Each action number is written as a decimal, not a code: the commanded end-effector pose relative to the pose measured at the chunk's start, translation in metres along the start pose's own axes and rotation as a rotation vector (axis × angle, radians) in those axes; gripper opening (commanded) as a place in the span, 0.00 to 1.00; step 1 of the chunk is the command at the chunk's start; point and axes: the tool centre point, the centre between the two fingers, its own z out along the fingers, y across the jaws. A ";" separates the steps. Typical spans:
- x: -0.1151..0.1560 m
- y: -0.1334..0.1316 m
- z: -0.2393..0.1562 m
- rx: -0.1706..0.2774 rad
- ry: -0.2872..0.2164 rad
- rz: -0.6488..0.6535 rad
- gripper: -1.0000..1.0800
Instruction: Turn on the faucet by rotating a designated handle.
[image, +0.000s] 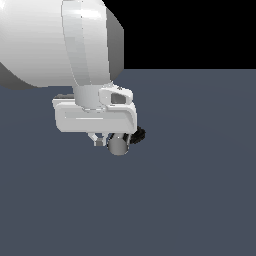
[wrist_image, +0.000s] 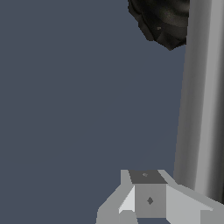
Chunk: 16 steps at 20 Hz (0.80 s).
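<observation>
Just under the white gripper (image: 103, 141), handle (image: 119, 145) beside one fingertip (wrist_image: 148, 199), contact and jaw opening unclear, black faucet (image: 138, 135) base just behind, grey floor (image: 200, 190) around.

No text, label, brand, number or sign can be read in either view; the white gripper (image: 102, 141) housing, the glossy handle (image: 119, 145) and the faucet (image: 137, 135) with its black ridged base all show plain, unmarked surfaces, and the dark grey floor (image: 200, 190) around the faucet carries no markings either
</observation>
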 end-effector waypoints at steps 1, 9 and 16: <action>0.000 0.000 0.000 0.000 0.000 0.000 0.00; 0.003 0.036 0.000 0.000 0.000 0.000 0.00; 0.005 0.072 0.000 0.000 0.000 0.000 0.00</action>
